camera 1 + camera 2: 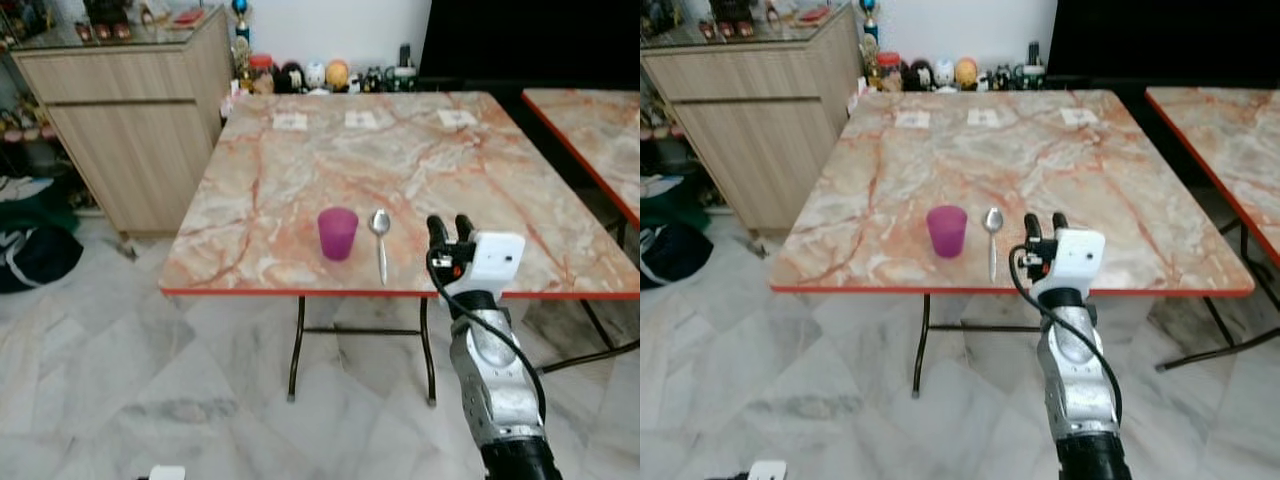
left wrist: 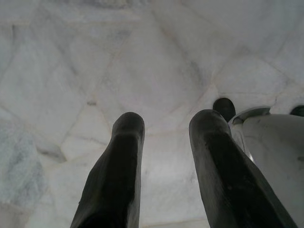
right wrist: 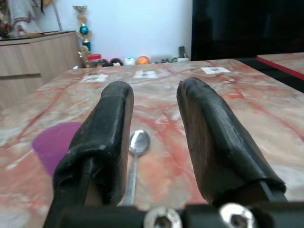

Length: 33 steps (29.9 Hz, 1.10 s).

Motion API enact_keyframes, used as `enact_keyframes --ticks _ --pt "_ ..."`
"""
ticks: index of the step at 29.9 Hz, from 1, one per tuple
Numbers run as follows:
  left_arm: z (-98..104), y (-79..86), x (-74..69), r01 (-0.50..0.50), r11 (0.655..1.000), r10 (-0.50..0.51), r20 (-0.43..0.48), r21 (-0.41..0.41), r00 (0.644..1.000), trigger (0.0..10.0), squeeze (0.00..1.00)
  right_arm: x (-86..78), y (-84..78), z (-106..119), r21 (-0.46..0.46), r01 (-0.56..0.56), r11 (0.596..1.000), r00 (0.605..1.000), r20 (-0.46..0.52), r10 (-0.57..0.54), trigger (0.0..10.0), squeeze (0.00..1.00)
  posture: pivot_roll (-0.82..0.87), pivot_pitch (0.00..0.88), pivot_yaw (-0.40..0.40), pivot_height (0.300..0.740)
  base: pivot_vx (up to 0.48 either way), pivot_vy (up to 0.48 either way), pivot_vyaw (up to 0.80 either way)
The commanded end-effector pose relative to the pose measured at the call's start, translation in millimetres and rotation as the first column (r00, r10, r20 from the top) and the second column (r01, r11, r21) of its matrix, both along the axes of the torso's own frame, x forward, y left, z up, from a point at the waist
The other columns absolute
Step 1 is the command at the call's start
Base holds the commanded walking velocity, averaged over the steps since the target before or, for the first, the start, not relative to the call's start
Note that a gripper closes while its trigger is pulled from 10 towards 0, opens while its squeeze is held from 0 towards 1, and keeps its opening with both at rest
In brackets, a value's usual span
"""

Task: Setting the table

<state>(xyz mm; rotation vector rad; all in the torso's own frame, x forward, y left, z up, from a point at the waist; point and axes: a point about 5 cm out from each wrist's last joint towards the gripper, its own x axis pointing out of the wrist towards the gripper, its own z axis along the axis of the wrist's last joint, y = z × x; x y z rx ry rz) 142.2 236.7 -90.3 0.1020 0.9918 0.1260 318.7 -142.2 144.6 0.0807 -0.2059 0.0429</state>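
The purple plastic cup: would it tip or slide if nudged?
The translucent purple plastic cup looks thin, empty and probably light, so a nudge may slide it on the glossy marble-patterned table. It narrows toward its base, so a high push might tip it.

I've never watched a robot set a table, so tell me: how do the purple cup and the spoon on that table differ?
The cup is purple, see-through plastic; the spoon is shiny metal. The cup stands upright; the spoon lies flat, handle toward the table's near edge. The cup is squat and wide, the spoon long and thin. Both sit side by side, apart, near that edge.

marble table (image 1: pixel 300 180) | purple cup (image 1: pixel 337 233) upright, spoon (image 1: pixel 380 240) just beside | far edge: three small cards, perhaps (image 1: pixel 362 119)
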Motion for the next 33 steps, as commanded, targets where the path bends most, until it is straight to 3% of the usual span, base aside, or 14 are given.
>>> enact_keyframes --ticks 1,14,18,33 --pt "-0.8 -2.6 -0.5 -0.004 1.0 0.004 0.0 -0.009 1.0 10.0 0.0 0.9 -2.1 0.7 -0.007 0.007 1.0 1.0 0.001 -0.007 10.0 0.0 -0.09 0.0 0.02 0.74 0.0 0.0 0.0" --pt "-0.3 -0.2 -0.5 0.002 1.0 -0.002 -0.002 -0.001 1.0 10.0 0.0 -1.8 2.8 2.0 -0.034 -0.022 0.999 0.999 0.029 0.023 10.0 0.0 -0.09 0.0 0.024 0.74 0.0 0.0 0.0" --pt "-0.2 -0.6 0.0 0.002 1.0 -0.002 0.0 -0.003 1.0 10.0 0.0 -3.3 6.1 4.3 -0.043 -0.042 0.998 0.998 0.047 0.044 10.0 0.0 -0.09 0.0 0.024 0.74 0.245 0.0 0.54" --pt "0.0 -1.3 0.8 0.005 1.0 -0.005 0.004 -0.005 1.0 10.0 0.0 -3.8 4.3 1.7 -0.019 -0.027 0.999 0.999 0.041 0.028 10.0 0.0 -0.09 0.0 0.024 0.74 0.254 0.0 0.0"
